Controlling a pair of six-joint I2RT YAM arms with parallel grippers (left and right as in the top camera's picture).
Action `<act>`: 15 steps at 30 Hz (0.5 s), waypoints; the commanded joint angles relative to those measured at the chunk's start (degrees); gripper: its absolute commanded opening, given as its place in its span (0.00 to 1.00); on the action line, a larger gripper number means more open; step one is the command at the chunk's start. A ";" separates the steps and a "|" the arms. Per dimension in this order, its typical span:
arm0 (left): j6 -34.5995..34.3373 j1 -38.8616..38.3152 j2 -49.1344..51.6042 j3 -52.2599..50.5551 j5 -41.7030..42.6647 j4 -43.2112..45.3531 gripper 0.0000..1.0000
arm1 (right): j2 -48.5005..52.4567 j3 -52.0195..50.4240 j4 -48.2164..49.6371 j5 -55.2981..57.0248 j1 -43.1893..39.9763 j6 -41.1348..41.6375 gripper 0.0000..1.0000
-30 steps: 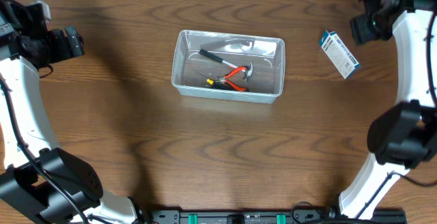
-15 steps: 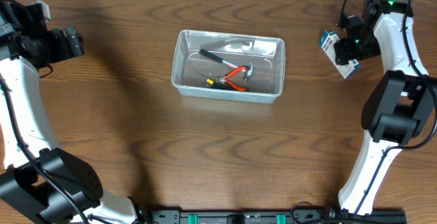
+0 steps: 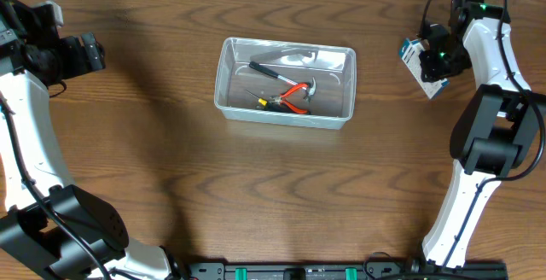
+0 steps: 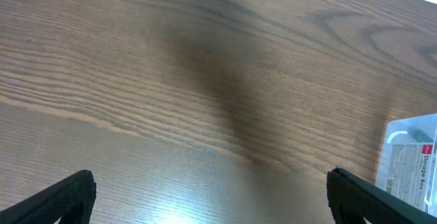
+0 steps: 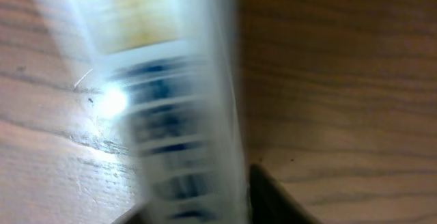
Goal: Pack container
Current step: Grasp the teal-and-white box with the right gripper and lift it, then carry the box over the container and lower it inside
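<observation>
The clear container (image 3: 281,119) stands at the table's middle back, holding red-handled pliers (image 3: 296,96), a black-handled tool (image 3: 270,71) and a small yellow-and-black tool (image 3: 264,102). One corner of the container (image 4: 410,157) shows at the right edge of the left wrist view. My right gripper (image 3: 433,58) is down on the small blue-and-white box (image 3: 435,85) at the far right. In the right wrist view the blurred box (image 5: 171,115) fills the gap of the gripper (image 5: 194,210), with a dark finger (image 5: 270,197) against its side. My left gripper (image 3: 90,54) hovers open at the far left, and nothing lies between its fingertips (image 4: 212,200).
Bare wooden tabletop (image 3: 281,195) spreads in front of the container and between it and both arms. The table's back edge runs just behind the container and the box.
My right arm came down from the back right corner onto the blue-and-white box, and its jaws closed in on it. The left arm and the container have not moved.
</observation>
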 commanded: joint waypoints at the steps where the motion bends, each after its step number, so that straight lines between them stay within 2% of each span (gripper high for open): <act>1: -0.33 0.00 0.02 0.81 0.72 -0.15 0.98 | 0.50 -0.31 0.02 -0.44 0.13 0.02 0.01; 9: -0.33 0.00 0.02 0.83 0.74 -0.15 0.98 | -0.42 0.39 -0.87 -0.44 0.20 0.09 0.01; 15: -0.33 0.00 0.02 0.81 0.74 -0.17 0.98 | -4.66 6.27 -0.94 -0.44 1.97 0.50 0.01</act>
